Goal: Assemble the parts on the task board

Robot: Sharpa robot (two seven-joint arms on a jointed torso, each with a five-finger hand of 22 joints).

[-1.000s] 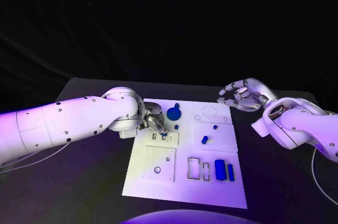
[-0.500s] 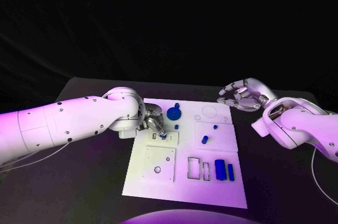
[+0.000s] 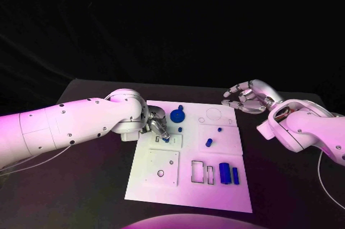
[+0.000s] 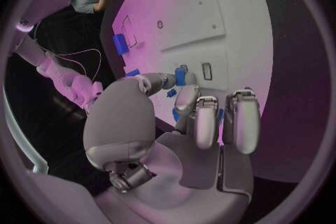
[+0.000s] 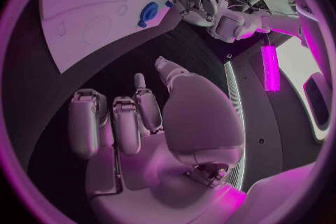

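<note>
Task board (image 3: 188,189) work looks barely begun: left hand (image 3: 157,124) fingers (image 4: 208,117) pinch a small blue part (image 4: 181,76) (unseated), loose blue bars (image 3: 229,173) well beyond; right hand (image 3: 248,100) hovers curled, empty.

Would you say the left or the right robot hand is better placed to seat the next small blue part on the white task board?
Left, probably: the left robot hand already pinches a small blue part over the white task board, while the right robot hand hovers off its far corner.
</note>
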